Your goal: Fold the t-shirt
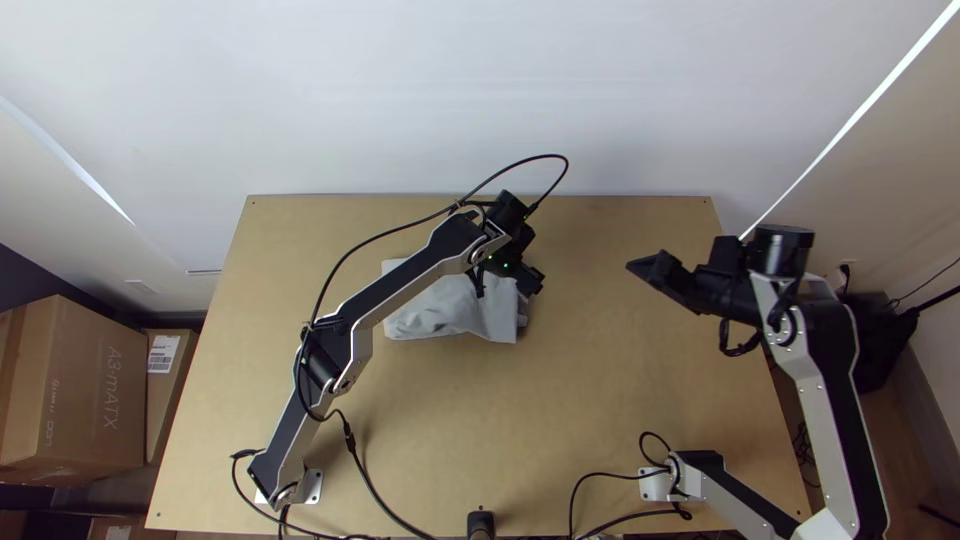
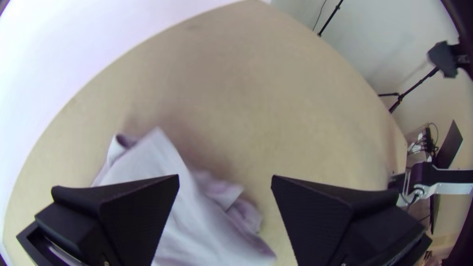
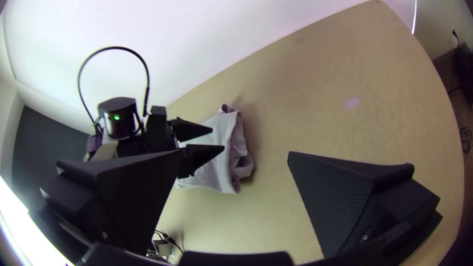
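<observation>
T-shirt, one, rumpled on one table, left gripper wide, right gripper wide, two in all

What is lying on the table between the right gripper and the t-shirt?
The top view shows bare wooden table between the right gripper and the t-shirt; the left gripper is above the shirt's edge on that side.

My 2 arms have silver-grey links, black joints and looping black cables; a green light glows on my left wrist.
</observation>
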`<state>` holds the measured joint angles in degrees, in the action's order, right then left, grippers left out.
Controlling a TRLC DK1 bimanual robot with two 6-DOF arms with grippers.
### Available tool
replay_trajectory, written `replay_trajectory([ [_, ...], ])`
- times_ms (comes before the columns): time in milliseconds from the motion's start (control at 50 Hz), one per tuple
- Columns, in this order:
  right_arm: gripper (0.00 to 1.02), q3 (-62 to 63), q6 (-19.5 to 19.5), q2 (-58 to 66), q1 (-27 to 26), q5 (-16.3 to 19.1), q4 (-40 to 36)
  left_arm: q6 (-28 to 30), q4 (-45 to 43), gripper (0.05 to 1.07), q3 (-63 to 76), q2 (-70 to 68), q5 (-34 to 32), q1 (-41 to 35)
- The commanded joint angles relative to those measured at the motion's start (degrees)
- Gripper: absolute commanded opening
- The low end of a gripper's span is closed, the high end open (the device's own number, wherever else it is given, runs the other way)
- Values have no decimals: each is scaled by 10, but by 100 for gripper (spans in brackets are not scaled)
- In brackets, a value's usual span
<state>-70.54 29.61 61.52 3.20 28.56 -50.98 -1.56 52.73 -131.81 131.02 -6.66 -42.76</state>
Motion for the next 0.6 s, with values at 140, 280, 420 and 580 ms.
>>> replay_trajectory([
  [140,98,62,9,28,68,-41,71,-27,-24,103,-1,-68,2,45],
  [280,98,65,12,77,106,-44,108,-22,-16,103,5,-112,2,89],
  [420,98,57,11,144,138,-44,145,-18,-10,103,23,-173,2,135],
  [580,98,15,0,247,170,-31,174,-18,-10,103,27,-242,4,198],
])
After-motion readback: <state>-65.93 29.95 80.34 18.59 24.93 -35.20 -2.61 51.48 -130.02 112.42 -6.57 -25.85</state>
